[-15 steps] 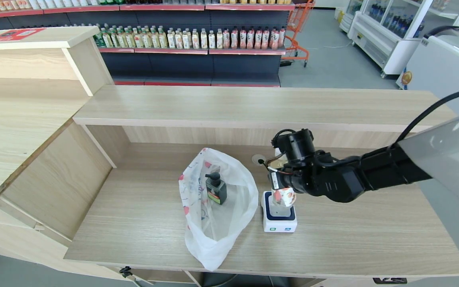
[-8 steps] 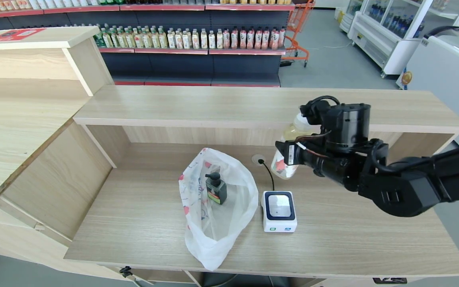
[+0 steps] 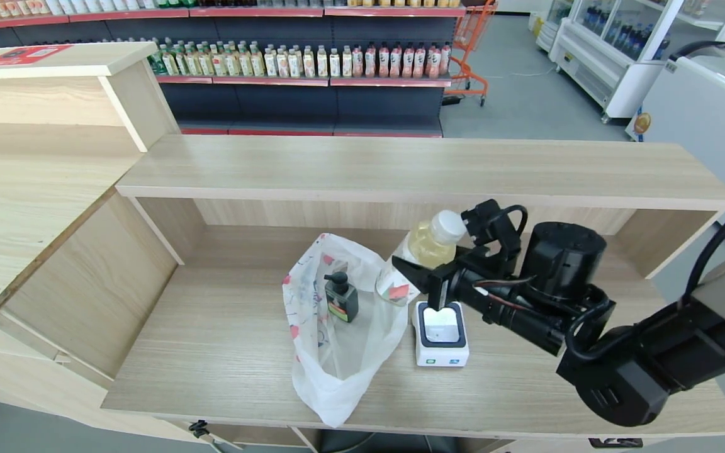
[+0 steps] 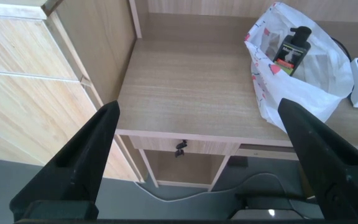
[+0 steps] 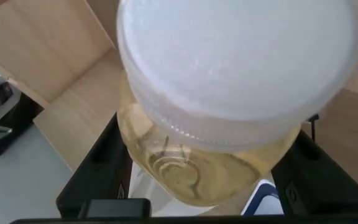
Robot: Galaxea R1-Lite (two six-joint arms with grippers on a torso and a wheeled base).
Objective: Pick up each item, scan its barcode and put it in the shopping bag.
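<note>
The right gripper (image 3: 410,274) is holding a clear bottle (image 3: 424,251) in the air, its jaws pinching the bottle's body from both sides. The bottle is tilting, its white cap (image 3: 448,224) pointing up and away and its base hanging by the right rim of the bag (image 3: 331,384), just behind the scanner (image 3: 440,333). Pale yellow liquid is filling most of the bottle. A label with a red patch is wrapping its lower part; the print is too small to read, and one gripper finger is covering part of it. In the right wrist view, the cap (image 5: 235,56) is blocking most of the bottle (image 5: 204,171) below it.

The white plastic bag, printed with red and blue marks, is lying open on the counter (image 3: 211,352). A dark pump bottle (image 3: 341,299) is standing inside it, wearing a green and red label that cannot be read.

The white scanner is sitting just right of the bag, showing small green and blue marks along its front edge.

The left gripper (image 4: 197,106) is hovering by the counter's front edge, well apart from the bag (image 4: 297,93), with its jaws spread wide and holding nothing.
</note>
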